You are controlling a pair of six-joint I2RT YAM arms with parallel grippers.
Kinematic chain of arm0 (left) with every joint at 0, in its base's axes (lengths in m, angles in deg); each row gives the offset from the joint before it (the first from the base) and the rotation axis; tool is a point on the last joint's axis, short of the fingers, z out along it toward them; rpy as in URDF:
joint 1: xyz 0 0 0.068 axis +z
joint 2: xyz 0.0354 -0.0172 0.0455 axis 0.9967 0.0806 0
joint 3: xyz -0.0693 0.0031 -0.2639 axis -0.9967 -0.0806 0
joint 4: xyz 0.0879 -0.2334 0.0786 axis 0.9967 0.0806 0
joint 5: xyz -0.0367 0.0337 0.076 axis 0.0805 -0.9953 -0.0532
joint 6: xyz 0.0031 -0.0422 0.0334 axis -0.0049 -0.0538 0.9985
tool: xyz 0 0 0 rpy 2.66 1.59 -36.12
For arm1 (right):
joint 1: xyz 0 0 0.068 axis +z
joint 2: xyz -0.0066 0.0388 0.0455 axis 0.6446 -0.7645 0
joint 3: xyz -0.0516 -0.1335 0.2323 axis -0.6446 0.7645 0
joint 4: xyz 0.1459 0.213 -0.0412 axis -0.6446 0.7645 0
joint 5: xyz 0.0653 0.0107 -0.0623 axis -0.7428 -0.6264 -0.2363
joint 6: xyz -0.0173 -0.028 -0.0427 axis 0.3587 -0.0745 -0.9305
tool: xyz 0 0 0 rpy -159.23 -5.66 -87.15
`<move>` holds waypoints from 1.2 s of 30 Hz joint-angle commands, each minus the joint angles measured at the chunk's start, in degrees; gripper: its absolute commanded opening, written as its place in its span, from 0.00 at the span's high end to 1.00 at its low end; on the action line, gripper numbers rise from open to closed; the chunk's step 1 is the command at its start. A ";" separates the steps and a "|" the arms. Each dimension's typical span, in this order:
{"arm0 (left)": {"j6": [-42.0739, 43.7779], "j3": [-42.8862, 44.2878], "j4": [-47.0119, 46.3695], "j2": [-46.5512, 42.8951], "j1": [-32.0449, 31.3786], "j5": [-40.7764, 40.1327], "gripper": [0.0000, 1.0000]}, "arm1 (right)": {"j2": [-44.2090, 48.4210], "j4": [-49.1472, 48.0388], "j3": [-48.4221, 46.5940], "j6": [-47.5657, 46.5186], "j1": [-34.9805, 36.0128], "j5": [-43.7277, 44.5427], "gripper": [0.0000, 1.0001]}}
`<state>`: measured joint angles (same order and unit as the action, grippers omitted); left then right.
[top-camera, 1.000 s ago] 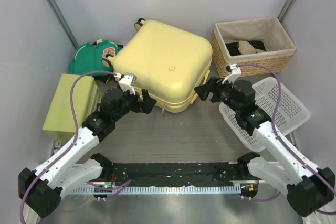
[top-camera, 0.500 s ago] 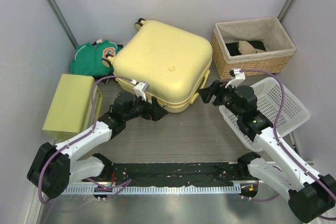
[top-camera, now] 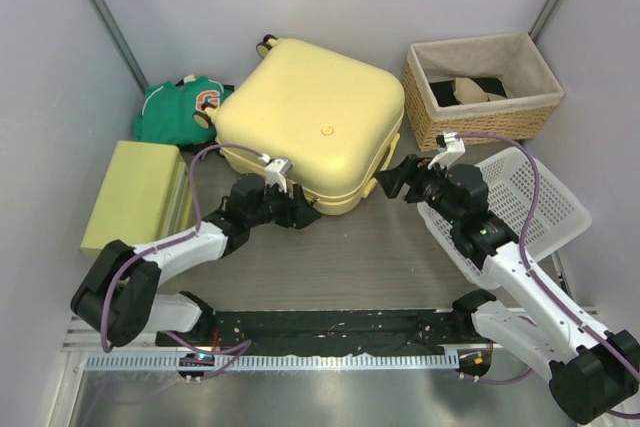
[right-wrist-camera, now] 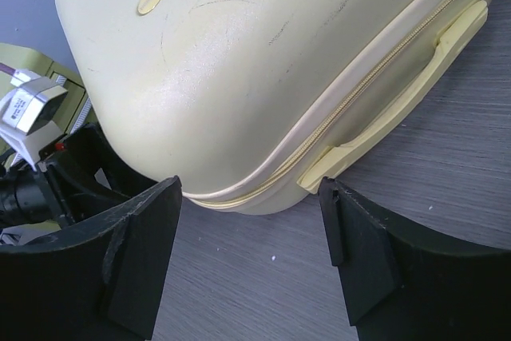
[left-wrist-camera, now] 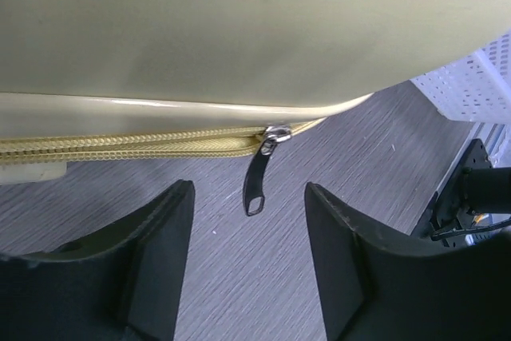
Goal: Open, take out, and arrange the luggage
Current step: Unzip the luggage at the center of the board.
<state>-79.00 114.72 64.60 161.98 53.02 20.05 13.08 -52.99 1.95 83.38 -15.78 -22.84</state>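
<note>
**Top external view**
- Luggage (top-camera: 310, 132) — lies flat on one broad shell at the far middle of the table, lid shell up and shut. It sits between a green garment (top-camera: 178, 107) and a yellow-green box (top-camera: 135, 195) on the left and a wicker basket (top-camera: 415, 97) on the right.
- Outline is nearly square. Black wheels show at the far-left corner, so the long axis is judged to run left to right, slightly skewed, wheel end toward the green garment.
- Left gripper (top-camera: 306, 215) is low at the near-left edge of the case. Right gripper (top-camera: 388, 179) is at the near-right corner, its arm over a white plastic basket (top-camera: 545, 212).
- The arms appear to bracket the near edge because the zip seam runs there.

**Left wrist view**
- The zip runs level under the shell's overhang, and the zipper pull (left-wrist-camera: 255, 185) hangs down from the slider.
- The left gripper (left-wrist-camera: 249, 196) has its jaws parted, one on each side of the pull. There is a gap on both sides and nothing is gripped — placed, by judgement, to pinch the tab.

**Right wrist view**
- A pale side handle (right-wrist-camera: 399, 105) lies along the seam, across the judged long axis.
- The right gripper (right-wrist-camera: 251, 193) is spread wide and empty, just short of the rounded corner — likely there to steady the shell.
</note>
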 commanded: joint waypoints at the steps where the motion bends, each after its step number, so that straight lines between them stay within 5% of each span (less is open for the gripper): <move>1: 0.32 2.48 -5.33 2.50 0.02 0.16 0.42 | 0.19 -3.44 0.12 0.60 0.16 -0.86 0.22; 7: -0.48 3.62 -6.83 4.79 0.02 1.75 0.62 | -0.42 -2.65 0.48 0.42 0.16 -1.03 0.22; 14: -0.65 3.01 -7.80 4.45 0.02 2.19 1.00 | -0.95 -2.38 1.71 0.68 0.07 -1.21 0.22; 26: 4.00 3.27 -2.53 0.32 -6.47 -3.51 1.00 | -3.23 -9.50 7.06 6.92 1.83 -5.16 0.25; 31: 4.97 4.24 -0.50 0.40 -9.65 -7.48 1.00 | -6.82 -13.71 9.09 7.63 4.82 -3.68 0.42; 36: 5.06 5.47 0.64 1.19 -11.76 -9.59 1.00 | -10.26 -17.93 10.93 7.01 5.52 -1.48 0.48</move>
<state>-75.39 117.28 65.58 164.16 44.14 9.99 4.73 -63.62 12.03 90.07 -10.75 -26.68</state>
